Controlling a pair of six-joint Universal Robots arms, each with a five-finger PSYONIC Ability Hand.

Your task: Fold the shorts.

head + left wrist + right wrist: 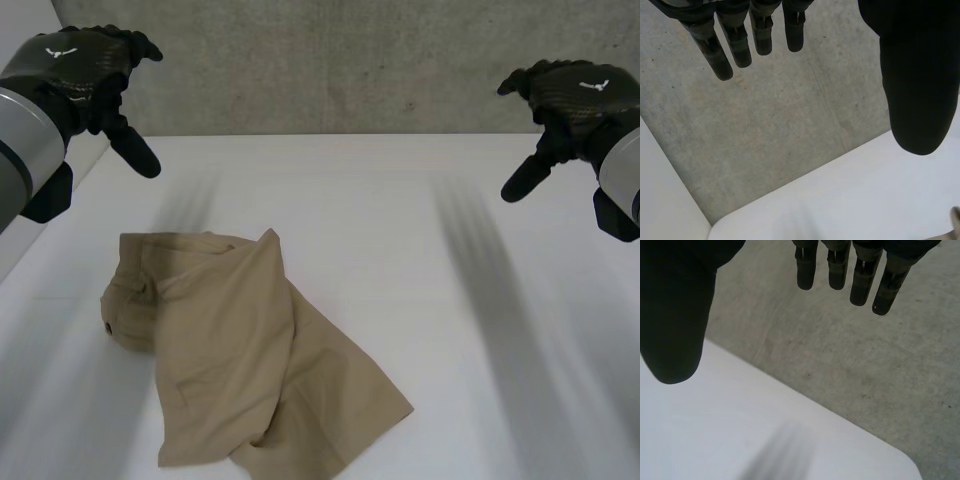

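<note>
The shorts [250,360] lie on the table [380,200], left of centre, toward its near edge.

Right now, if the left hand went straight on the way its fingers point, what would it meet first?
Most likely the grey wall behind the table: the left hand aims its straight fingers at it, nothing between, though depth is unclear.

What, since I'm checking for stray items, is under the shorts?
The tan shorts lie rumpled, partly folded over themselves, on the white table, whose surface shows around their edges. Anything beneath the cloth is covered and cannot be seen.
</note>
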